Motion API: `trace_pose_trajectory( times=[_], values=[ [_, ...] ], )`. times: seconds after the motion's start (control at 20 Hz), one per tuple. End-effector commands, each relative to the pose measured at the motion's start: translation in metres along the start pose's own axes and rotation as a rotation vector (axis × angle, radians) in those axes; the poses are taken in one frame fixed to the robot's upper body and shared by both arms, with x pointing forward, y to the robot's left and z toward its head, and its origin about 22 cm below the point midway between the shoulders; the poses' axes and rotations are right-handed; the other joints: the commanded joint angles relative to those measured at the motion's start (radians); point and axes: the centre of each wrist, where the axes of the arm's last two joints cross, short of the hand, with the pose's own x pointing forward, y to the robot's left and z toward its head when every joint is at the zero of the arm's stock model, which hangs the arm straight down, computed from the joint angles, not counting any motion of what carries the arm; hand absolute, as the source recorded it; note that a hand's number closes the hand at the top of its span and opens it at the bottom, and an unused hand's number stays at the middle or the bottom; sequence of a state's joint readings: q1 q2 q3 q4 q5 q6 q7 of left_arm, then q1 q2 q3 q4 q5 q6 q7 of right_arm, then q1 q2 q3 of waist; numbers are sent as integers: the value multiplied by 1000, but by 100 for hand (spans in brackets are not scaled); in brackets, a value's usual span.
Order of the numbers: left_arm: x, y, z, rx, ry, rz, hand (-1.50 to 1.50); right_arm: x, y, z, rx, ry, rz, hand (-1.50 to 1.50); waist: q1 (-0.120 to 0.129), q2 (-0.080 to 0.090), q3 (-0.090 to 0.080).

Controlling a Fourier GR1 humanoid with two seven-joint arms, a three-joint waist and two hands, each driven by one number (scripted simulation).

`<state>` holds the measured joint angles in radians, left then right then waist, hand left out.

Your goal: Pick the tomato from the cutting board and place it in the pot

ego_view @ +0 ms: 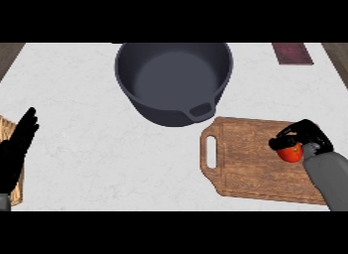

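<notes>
In the head view, a wooden cutting board (250, 158) is seen lying on the pale tabletop (81, 99). Over the board's right part, the red tomato (290, 154) is enclosed by the curled fingers of the right robot hand (301, 136); whether the tomato touches the board cannot be told. A dark grey pot (173, 82) is set just beyond the board's upper left corner, apart from it. Far left of the board, the left robot hand (12, 149) is shown open, fingers straight and upward. A dark red object (291, 53) lies beyond the board, near the tabletop's far edge.
</notes>
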<state>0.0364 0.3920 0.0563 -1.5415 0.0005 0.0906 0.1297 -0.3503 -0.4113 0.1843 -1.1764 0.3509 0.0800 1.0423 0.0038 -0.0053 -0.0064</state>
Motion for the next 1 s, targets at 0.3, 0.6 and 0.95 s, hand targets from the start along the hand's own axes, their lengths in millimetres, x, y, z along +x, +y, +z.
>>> trace_pose_trajectory(
  times=[0.3, 0.6, 0.95],
  values=[
    [13, -15, -3, -73, -51, -3, 0, 73, 84, 111, 148, -713, 502, 150, 119, 6, 4],
    [14, -29, -8, -101, -34, 3, 0, 95, 133, 225, 118, -1344, 938, 150, 112, 7, 5],
    [-1, -20, -9, -6, 6, 9, 0, 99, 117, 284, -232, -1709, 740, 150, 8, 5, 7]
  ],
)
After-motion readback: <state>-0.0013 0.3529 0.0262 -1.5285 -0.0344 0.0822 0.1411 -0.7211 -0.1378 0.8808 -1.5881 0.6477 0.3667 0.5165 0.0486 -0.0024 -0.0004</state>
